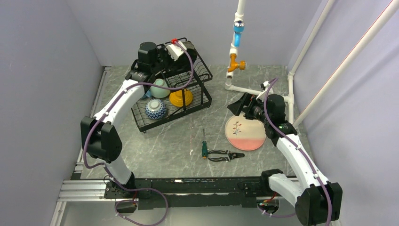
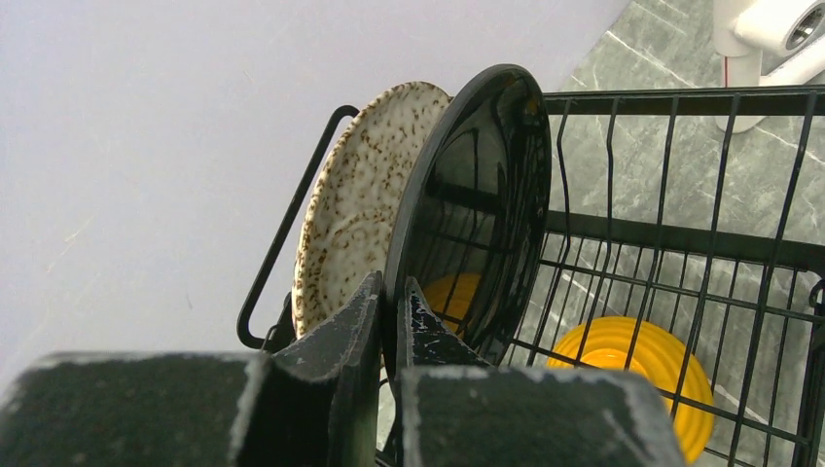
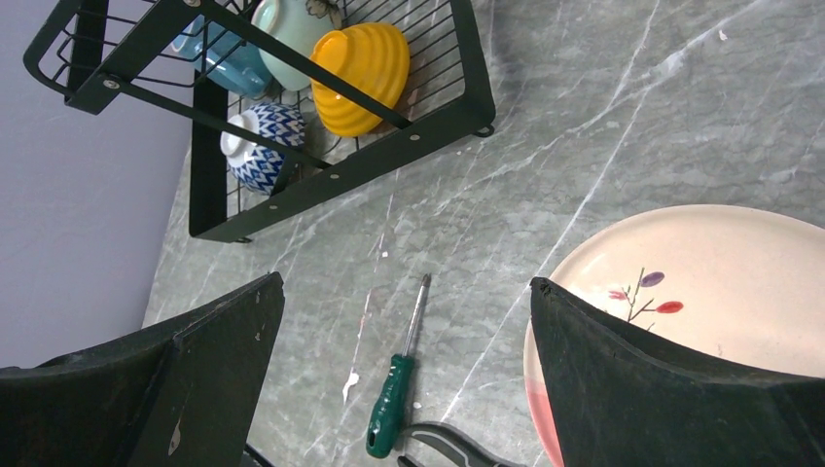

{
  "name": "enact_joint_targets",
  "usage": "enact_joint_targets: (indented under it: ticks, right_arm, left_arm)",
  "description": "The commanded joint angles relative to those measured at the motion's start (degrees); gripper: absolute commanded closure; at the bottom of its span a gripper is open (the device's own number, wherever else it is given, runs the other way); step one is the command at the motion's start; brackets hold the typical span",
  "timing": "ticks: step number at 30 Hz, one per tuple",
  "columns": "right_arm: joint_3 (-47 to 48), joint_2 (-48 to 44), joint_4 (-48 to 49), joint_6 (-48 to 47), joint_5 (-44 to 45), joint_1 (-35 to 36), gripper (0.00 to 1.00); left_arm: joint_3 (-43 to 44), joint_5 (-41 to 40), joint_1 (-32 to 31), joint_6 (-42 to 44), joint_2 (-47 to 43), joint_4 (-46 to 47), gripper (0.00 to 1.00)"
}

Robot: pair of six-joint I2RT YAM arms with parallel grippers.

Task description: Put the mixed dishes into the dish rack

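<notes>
Mostly done: left gripper (image 2: 391, 321) pinches black plate (image 2: 477, 195) in dish rack (image 3: 340, 175) beside speckled plate (image 2: 360, 214); bowls (image 3: 365, 63) in, mug (image 3: 222, 56) prob. too. Leaf-sprig plate (image 3: 720, 263) to go, by wide-open right gripper (image 3: 406, 282).

The black plate (image 2: 477, 195) has a very glossy glaze, almost like a mirror: rack wires and an orange patch reflect in it. The speckled grey plate (image 2: 360, 204) looks duller, with brown specks in a cream-grey glaze. The dish rack (image 3: 336, 178) is metal wire and flat bars with a black, half-matt coating. The orange bowl (image 3: 360, 63) is ribbed and shiny. The left fingers (image 2: 340, 331) are matt black and rough, with whitish scuffs. The bench (image 3: 603, 126) is smooth, grey and stone-like with white veins. The screwdriver (image 3: 394, 404) has a green plastic-looking handle and a bare metal shaft. The pink-cream leaf-sprig plate (image 3: 720, 263) is smooth with a soft sheen.
</notes>
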Motion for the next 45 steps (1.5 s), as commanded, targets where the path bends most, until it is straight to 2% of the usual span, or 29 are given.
enact_joint_targets:
  ticks: [1,4,6,11,25,35,36,39,45]
  right_arm:
    - [-0.13,-0.28,2.89,0.49,-1.15,-0.31,0.02]
    - [-0.23,-0.37,2.88,0.59,-1.25,-0.31,0.02]
    - [-0.27,-0.43,2.90,0.59,-1.31,-0.31,0.02]
    - [-0.36,-0.45,3.05,0.79,-1.59,-0.39,0.02]
    - [-0.19,-0.32,2.95,1.20,-2.15,-0.48,0.02]
    - [1.86,2.46,-0.55,0.53,-4.17,-0.36,0.01]
    - [2.45,2.78,-1.58,0.30,-4.27,-0.39,0.01]
    - [3.96,3.81,-4.68,-0.49,-4.87,-0.40,0.01]
    - [4.08,3.85,-7.71,-1.11,-6.57,-0.38,0.01]
  left_arm:
    - [0.88,-0.13,0.55,0.40,0.56,-1.55,1.00]
    - [0.99,-1.33,0.77,-0.14,0.47,-2.11,0.96]
    - [0.62,-1.32,1.27,-0.92,0.10,-1.84,0.85]
    - [0.95,-0.86,2.07,-2.77,-0.05,-1.77,0.66]
    - [2.18,1.07,2.30,-4.97,-2.49,-3.23,0.39]
    - [1.54,0.86,3.27,-8.02,-7.23,-4.84,0.14]
    - [1.44,1.15,3.39,-8.65,-8.41,-5.01,0.08]
    - [0.82,0.87,3.55,-12.26,-11.59,-5.04,0.01]
    - [-2.56,2.07,3.66,-27.45,-20.52,-5.12,0.01]
